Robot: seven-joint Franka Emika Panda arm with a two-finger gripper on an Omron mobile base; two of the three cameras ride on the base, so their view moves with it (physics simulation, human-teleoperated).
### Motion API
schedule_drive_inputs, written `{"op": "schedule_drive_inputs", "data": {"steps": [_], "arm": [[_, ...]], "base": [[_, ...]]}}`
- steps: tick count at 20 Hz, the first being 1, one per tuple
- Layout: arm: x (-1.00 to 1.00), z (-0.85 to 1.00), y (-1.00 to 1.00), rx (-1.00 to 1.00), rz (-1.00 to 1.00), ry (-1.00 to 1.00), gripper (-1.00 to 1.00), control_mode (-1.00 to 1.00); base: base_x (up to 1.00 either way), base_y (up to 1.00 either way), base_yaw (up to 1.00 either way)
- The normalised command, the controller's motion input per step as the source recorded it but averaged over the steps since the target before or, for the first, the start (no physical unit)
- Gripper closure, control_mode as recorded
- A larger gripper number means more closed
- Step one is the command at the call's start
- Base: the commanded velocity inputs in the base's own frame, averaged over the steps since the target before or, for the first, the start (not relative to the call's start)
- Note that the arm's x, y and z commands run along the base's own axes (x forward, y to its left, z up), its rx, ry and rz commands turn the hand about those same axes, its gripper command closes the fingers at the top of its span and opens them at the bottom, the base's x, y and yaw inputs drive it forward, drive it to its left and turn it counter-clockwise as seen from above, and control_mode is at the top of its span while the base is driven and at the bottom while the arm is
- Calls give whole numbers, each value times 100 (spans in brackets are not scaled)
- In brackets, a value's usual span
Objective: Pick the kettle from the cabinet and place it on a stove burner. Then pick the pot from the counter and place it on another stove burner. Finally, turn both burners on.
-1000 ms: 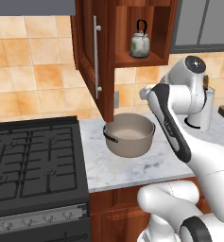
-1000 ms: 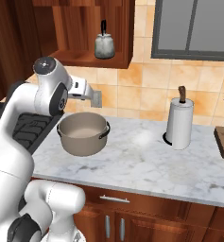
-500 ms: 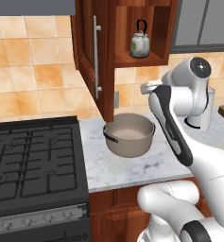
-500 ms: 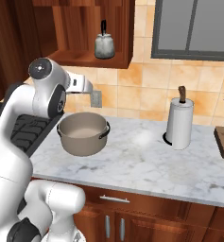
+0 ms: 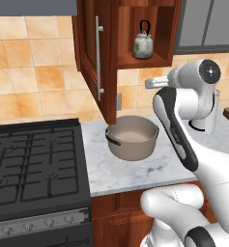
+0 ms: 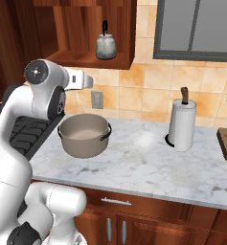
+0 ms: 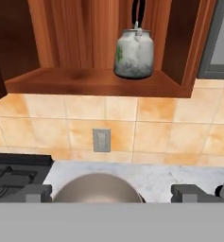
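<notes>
- Kettle on cabinet shelf, not picked yet.
- Pot on desk; stove bare, burners prob off.
- My end effector wide, holding nothing, below kettle.

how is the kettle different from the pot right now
The kettle is small and silvery-white with a green print; the pot is much wider, plain taupe-grey and open-topped. The kettle has one thin black arched handle over its top; the pot has dark loop handles at its sides. The kettle stands up on the shelf of the open cabinet; the pot sits below on the counter. Both stand upright, untouched.
</notes>
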Motion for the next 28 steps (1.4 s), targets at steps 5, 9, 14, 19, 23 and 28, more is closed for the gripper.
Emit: {"op": "schedule_drive_inputs", "data": {"steps": [5,9,14,19,23,28], "arm": [[0,34,0,0,0,-11,-100,-100],[0,30,0,0,0,-12,-100,-100],[0,26,0,0,0,-11,-100,-100],[0,24,0,0,0,-10,-100,-100],[0,23,0,0,0,-7,-100,-100],[0,23,0,0,0,-1,-100,-100]], "base": [[0,0,0],[0,0,0],[0,0,0],[0,0,0],[0,0,0],[0,0,0]]}}
